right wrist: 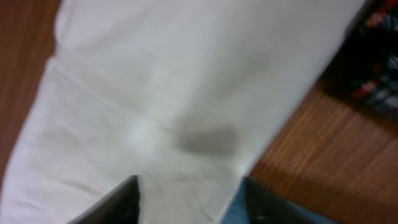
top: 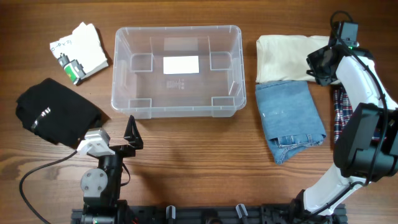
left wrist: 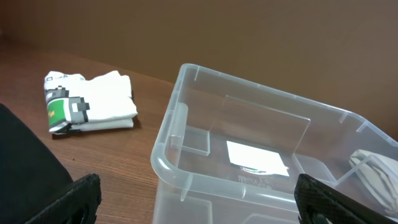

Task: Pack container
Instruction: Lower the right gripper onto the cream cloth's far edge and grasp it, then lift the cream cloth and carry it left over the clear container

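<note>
Container (top: 177,93), empty, is being shown mid-way along the tabletop (top: 199,155), long axis running left to right, to the left of the right hand (right wrist: 189,199). That hand is being held part-open over the cream garment (top: 283,56), gripping nothing; the left hand (top: 114,138), spread wide, is being posed nearer the container.

Wooden table (top: 199,162): container (top: 177,113), folded garments (top: 289,118)
</note>
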Available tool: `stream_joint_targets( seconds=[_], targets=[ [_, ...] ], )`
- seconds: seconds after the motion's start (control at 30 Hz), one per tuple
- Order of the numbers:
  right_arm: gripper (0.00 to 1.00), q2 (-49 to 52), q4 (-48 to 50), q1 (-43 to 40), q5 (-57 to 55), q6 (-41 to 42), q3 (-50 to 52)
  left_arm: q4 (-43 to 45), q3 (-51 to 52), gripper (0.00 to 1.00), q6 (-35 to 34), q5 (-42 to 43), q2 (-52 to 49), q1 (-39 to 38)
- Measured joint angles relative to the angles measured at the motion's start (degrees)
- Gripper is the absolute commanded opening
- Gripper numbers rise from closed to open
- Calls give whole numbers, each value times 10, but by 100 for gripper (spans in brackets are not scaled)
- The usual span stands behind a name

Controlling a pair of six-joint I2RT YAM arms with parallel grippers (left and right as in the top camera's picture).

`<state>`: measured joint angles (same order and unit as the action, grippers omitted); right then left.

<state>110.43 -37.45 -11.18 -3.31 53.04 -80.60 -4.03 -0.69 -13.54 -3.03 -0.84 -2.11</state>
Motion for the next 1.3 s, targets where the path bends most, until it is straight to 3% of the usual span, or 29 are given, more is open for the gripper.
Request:
stream_joint_targets(
  seconds=[0.07,0.13,0.53,0.67,0.8,0.93,0.97,1.3],
  targets=[
    [87,0,-24,0,-3,3,0,0,0,100,0,0,0,0],
    [87,1,-42,0,-9,16,0,0,0,100,0,1,0,0],
    [86,62,-10,0,-7,44,0,0,0,100,0,2,0,0],
    [80,80,27,-2,14,48,0,0,0,100,0,2,0,0],
    [59,82,63,-2,36,45,0,0,0,100,0,2,0,0],
    [11,84,75,-3,52,40,0,0,0,100,0,2,0,0],
    [4,84,76,-3,54,40,0,0,0,100,0,2,0,0],
    [4,80,82,-4,58,-18,0,0,0,100,0,2,0,0]
  ],
)
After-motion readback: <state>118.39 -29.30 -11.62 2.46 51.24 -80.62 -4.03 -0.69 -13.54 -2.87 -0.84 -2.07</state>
